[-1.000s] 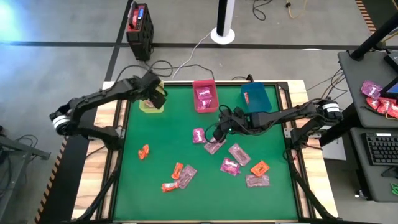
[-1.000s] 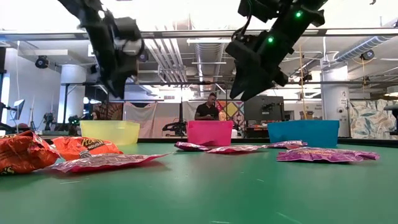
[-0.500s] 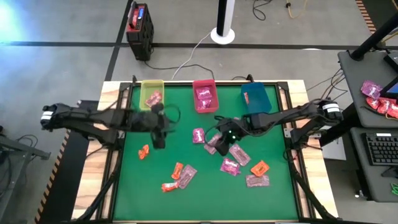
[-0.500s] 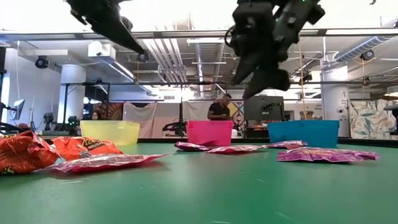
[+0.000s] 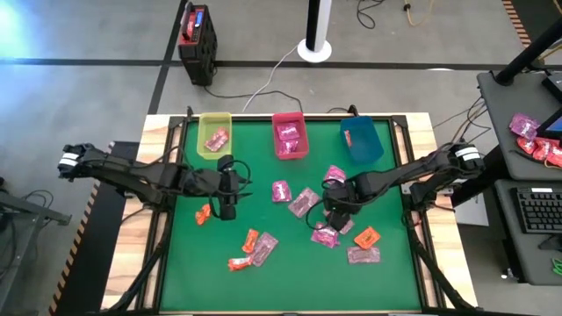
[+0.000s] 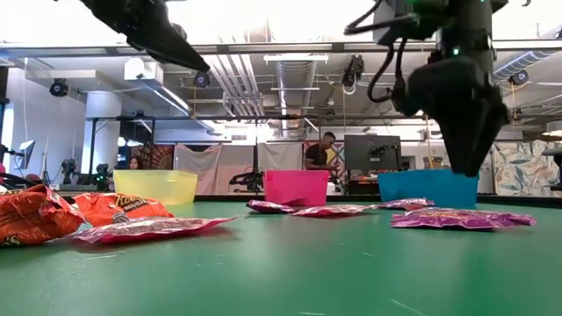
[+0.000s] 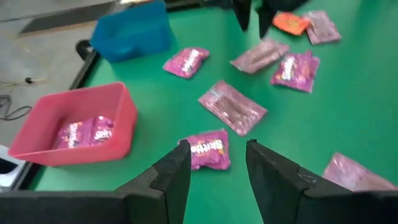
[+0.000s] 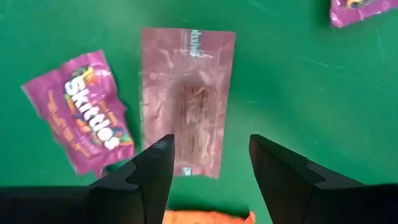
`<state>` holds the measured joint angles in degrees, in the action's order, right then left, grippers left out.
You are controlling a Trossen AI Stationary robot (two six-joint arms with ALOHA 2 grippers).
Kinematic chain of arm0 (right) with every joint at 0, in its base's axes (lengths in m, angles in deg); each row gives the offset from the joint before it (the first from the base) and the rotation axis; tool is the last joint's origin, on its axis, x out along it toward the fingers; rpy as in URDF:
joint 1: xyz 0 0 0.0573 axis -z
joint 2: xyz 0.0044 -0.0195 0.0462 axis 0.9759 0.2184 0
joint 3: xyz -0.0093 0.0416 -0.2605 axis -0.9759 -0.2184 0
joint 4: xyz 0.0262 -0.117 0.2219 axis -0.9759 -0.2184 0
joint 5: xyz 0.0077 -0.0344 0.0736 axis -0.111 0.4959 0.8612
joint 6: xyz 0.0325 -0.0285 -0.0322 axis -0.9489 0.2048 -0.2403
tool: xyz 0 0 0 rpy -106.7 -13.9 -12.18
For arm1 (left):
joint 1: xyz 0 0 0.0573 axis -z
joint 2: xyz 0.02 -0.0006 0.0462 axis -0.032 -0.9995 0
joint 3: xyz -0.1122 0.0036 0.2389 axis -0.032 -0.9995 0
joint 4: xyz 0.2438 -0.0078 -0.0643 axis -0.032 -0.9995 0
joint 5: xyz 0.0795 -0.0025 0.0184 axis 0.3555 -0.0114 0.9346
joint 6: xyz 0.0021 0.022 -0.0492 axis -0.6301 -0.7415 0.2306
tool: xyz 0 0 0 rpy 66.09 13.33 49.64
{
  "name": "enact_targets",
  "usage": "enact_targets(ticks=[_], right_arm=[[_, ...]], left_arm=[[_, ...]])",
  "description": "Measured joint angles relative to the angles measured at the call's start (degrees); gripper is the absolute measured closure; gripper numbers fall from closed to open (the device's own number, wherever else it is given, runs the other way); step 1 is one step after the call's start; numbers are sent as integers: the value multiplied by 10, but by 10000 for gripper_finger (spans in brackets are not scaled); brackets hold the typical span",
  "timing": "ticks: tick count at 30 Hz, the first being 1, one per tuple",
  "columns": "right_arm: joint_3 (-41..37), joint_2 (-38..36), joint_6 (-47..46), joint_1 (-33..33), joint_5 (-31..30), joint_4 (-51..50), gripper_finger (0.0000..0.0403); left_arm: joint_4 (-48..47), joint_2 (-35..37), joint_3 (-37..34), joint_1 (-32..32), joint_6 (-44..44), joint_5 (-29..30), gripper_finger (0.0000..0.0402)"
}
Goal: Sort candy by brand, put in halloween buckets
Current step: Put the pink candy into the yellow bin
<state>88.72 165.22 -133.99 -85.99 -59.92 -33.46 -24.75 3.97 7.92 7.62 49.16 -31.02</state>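
Note:
Three bins stand along the far edge: yellow-green (image 5: 214, 134) with a pink packet inside, pink-red (image 5: 290, 134) with magenta packets, and blue-teal (image 5: 361, 139). Loose candy lies flat on the green mat: magenta packets (image 5: 281, 190), pale pink ones (image 5: 304, 201) and orange ones (image 5: 203, 213). My left gripper (image 5: 233, 195) (image 7: 217, 146) hangs open left of the middle, with a magenta packet (image 7: 208, 149) beyond its fingers. My right gripper (image 5: 336, 204) (image 8: 210, 142) is open and points down over a pale pink packet (image 8: 186, 106), with a magenta Skittles packet (image 8: 87, 127) beside it.
More candy lies toward the near edge: orange packets (image 5: 250, 240) (image 5: 366, 236), pale pink ones (image 5: 265, 247) (image 5: 363, 254) and a magenta one (image 5: 325, 234). A black-and-red box (image 5: 197, 31) stands on the floor beyond the table. A person (image 6: 327, 151) stands in the room behind.
My left gripper has drawn back from above the yellow-green bin toward the near edge and the table's middle; a pink packet now shows in that bin. My right gripper has moved toward the right and near edges and has come down over the pale pink packet.

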Motion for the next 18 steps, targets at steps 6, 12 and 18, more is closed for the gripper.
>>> enact_targets(ticks=[6, 12, 18], right_arm=[[-41, 5, 3, 8, -34, 138, 202], [-44, 35, 13, 10, -55, 154, 202], [-42, 88, 24, 11, -66, 166, 202]], left_arm=[[24, 0, 0, 0, -2, 2, 265], [32, 0, 0, 0, -2, 4, 265], [40, -2, 0, -1, -2, 4, 265]])
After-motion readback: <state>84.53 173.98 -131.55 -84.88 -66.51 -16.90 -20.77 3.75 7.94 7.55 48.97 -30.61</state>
